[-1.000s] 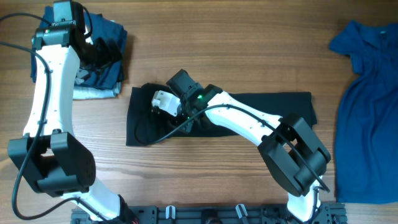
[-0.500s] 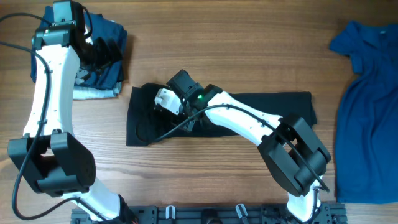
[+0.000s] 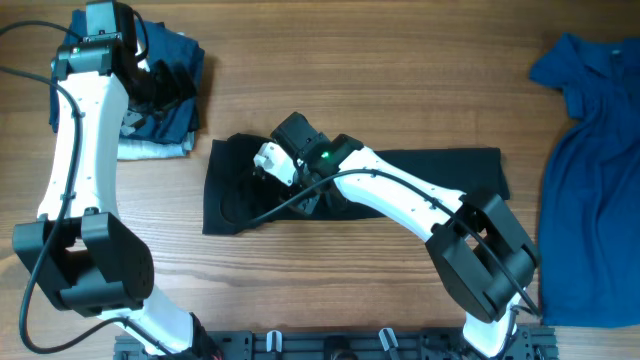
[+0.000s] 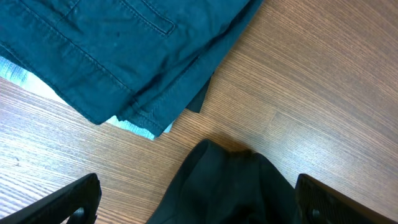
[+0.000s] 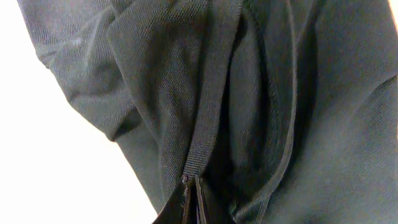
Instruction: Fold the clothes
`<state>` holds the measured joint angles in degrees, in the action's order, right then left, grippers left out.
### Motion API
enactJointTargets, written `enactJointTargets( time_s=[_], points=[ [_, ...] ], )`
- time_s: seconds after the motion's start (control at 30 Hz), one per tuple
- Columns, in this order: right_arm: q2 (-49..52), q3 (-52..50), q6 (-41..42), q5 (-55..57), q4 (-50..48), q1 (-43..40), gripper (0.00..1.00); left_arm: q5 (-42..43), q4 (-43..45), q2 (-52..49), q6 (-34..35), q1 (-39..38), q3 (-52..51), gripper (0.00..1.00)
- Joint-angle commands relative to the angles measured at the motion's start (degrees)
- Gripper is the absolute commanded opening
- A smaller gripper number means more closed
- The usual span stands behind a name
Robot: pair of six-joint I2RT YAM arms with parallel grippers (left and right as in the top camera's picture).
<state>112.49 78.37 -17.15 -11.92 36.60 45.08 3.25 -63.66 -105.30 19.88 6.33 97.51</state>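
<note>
We treat the black polo shirt (image 3: 450, 162), mid-frame in the overhead view, as light and limp: the right gripper (image 5: 191, 186) is clenched on its firmer ribbed band (image 5: 211, 106), the best hold, while the left gripper (image 4: 196, 186) hangs spread, empty, upper left.

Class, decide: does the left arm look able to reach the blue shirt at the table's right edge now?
Probably not: the blue shirt lies across the table; the left gripper hovers over the folded pile, with the right arm and black shirt between.
</note>
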Motion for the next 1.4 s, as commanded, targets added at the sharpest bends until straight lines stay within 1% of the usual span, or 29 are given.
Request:
enactJointTargets(
  time_s=[0.0, 0.1, 0.37, 0.43, 0.6, 0.67, 0.77, 0.93, 0.97, 1.0, 1.07, 1.1, 1.17, 1.27, 1.33, 1.37],
  points=[
    [-1.4, 0.2, 3.8, 3.0, 1.4, -0.4, 0.04, -0.8, -0.1, 1.2, -0.1, 0.3, 0.6, 1.0],
    [-1.4, -0.1, 7.2, 8.4, 1.7, -1.7, 0.04, -0.8, 0.0, 1.2, -0.1, 0.3, 0.6, 1.0],
    [-1.3, -0.1, 8.3, 8.3, 2.0, -5.3, 0.04, -0.8, -0.1, 1.2, -0.1, 0.3, 0.6, 1.0],
    [-1.4, 0.2, 8.3, 8.3, 0.1, -5.3, 0.04, -0.8, -0.1, 1.2, -0.1, 0.3, 0.6, 1.0],
    [-2.4, 7.5, 8.4, -1.4, 0.3, -5.3, 0.04, -0.8, 0.0, 1.2, -0.1, 0.3, 0.6, 1.0],
    [-2.2, 7.4, 8.4, -3.7, 0.7, -5.1, 0.04, -0.8, -0.1, 1.2, -0.1, 0.3, 0.6, 1.0],
    [-2.1, 6.7, 12.8, -5.3, 4.1, -5.1, 0.04, -0.8, 0.0, 1.2, -0.1, 0.3, 0.6, 1.0],
    [-0.9, 6.3, 13.7, -7.6, 9.0, -5.1, 0.04, -0.8, 0.0, 1.2, -0.1, 0.3, 0.6, 1.0],
    [-0.6, 6.3, 13.7, -7.6, 9.2, -5.1, 0.06, -0.8, 0.0, 1.2, -0.1, 0.3, 0.6, 1.0],
    [-0.4, 6.3, 13.5, -7.6, 9.1, -5.1, 0.12, -0.8, 0.0, 1.2, -0.1, 0.3, 0.6, 1.0],
    [0.6, 6.3, 12.0, -7.7, 9.7, -5.1, 0.3, -0.8, -0.1, 1.2, -0.1, 0.3, 0.6, 1.0],
    [1.5, 6.3, 10.5, -7.6, 10.7, -5.0, 0.36, -0.8, -0.1, 1.2, -0.1, 0.3, 0.6, 1.0],
    [2.7, 6.3, 8.7, -7.6, 10.7, -5.0, 0.38, -0.8, -0.1, 1.2, -0.1, 0.3, 0.6, 1.0],
    [4.3, 6.3, 8.1, -7.5, 9.2, -5.0, 0.37, -0.8, 0.0, 1.2, -0.1, 0.3, 0.6, 1.0],
    [4.4, 6.3, 8.1, -7.5, 9.6, -4.8, 0.31, -0.8, 0.0, 1.2, -0.1, 0.3, 0.6, 1.0],
    [4.4, 6.3, 8.1, -7.5, 9.9, -4.8, 0.31, -0.8, 0.0, 1.2, -0.1, 0.3, 0.6, 1.0]
  ],
)
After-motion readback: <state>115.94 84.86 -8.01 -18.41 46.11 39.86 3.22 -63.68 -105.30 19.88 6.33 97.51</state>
